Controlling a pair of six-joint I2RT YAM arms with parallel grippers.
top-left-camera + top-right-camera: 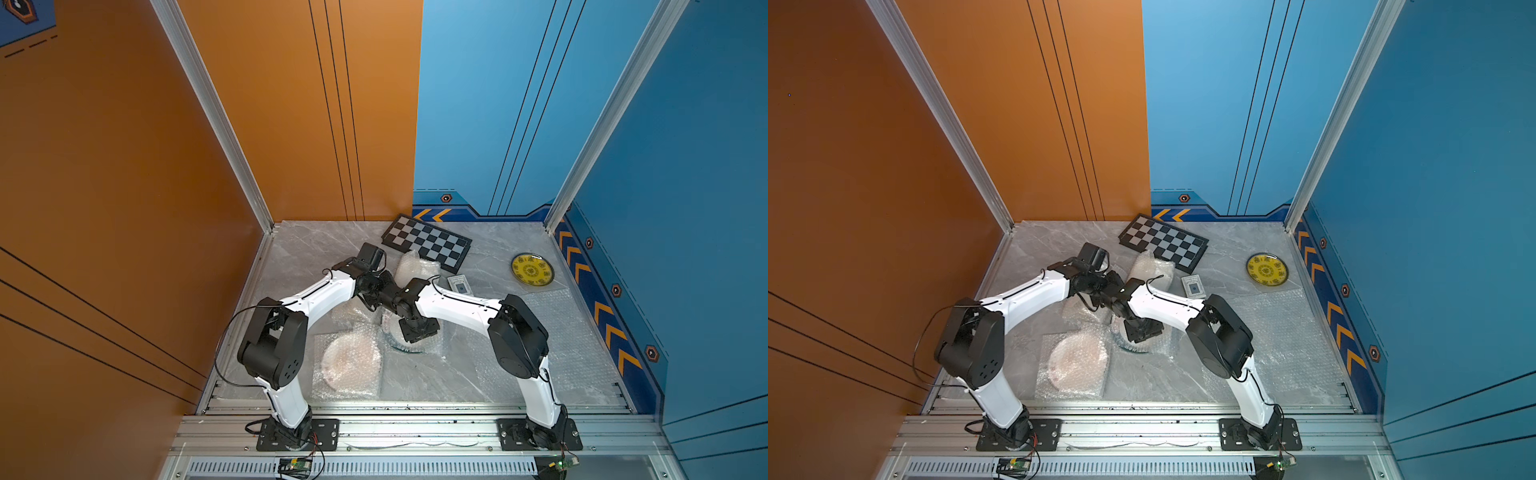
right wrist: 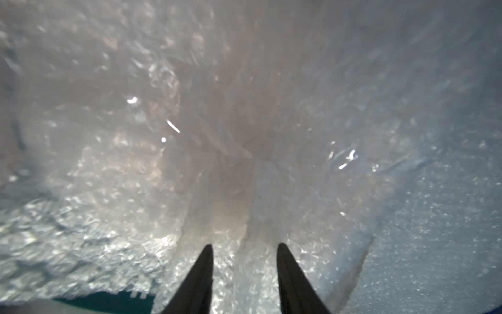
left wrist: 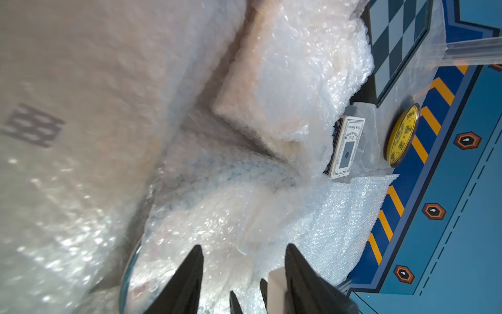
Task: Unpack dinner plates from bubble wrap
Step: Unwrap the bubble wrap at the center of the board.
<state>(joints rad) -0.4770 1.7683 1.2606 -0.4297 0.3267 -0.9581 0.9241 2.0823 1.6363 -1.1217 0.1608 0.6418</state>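
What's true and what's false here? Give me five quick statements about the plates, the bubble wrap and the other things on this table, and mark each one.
1. The round yellow dark-patterned plate lies bare on the grey marble table. True.
2. The black-and-grey checkerboard is wrapped in bubble wrap. False: it lies unwrapped at the back of the table.
3. The small white card box sits on the yellow plate. False: it lies on the table, apart from that plate.
4. The round cream plate nearest the table's front edge is covered by clear bubble wrap. True.
5. A flat clear bubble-wrap sheet lies spread on the table near the yellow plate. True.
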